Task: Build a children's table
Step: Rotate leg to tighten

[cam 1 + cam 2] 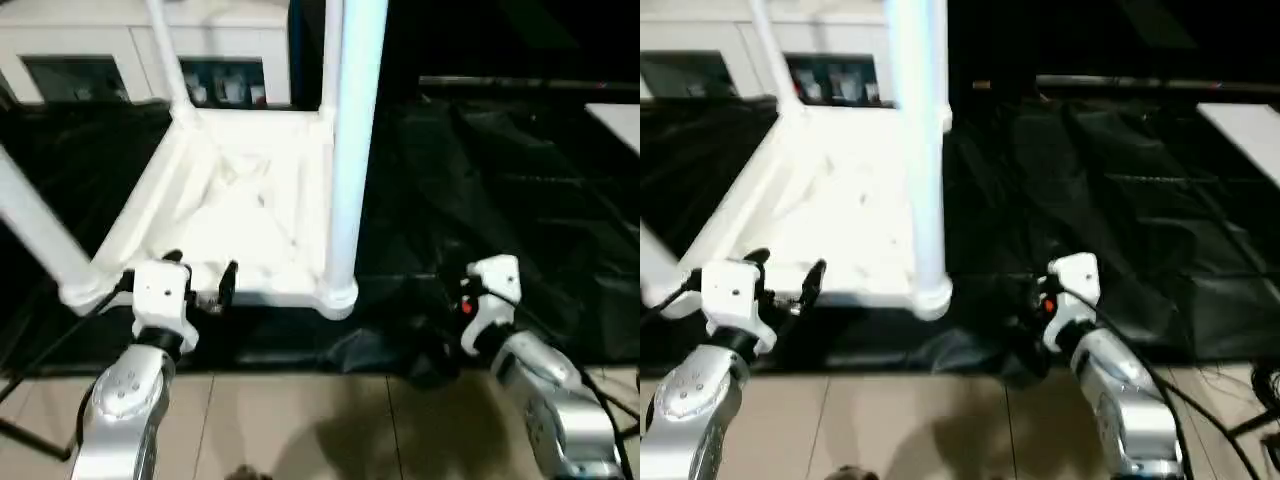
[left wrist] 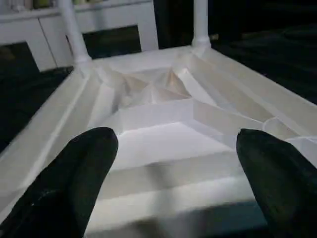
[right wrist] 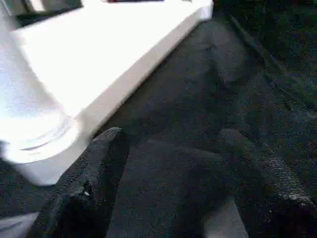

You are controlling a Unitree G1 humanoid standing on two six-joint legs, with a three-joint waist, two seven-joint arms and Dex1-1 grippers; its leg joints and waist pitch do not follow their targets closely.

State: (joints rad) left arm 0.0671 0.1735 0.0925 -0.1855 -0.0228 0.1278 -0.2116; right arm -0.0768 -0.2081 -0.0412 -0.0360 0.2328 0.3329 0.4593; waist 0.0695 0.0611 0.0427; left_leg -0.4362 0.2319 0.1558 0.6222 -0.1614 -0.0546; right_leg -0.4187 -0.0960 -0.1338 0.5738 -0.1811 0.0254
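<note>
Left gripper (image 1: 197, 276) hovering with fingers spread wide, gripping nothing, just before the near edge of the upturned tabletop (image 1: 245, 215), ribbed underside facing up, legs (image 1: 355, 140) standing upright from its corner sockets, right gripper (image 3: 173, 163) parted and empty over black sheeting (image 1: 500, 170), beside the nearest leg.

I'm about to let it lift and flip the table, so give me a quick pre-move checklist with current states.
1. Four legs in the tabletop: ok; near-right leg, near-left leg, far-left leg and far-right leg stand in corner sockets.
2. Legs fully seated: cannot tell.
3. Left gripper open at the near edge: ok.
4. Right gripper empty, over the black sheet: ok.
5. Right gripper on the table: not ok.
</note>
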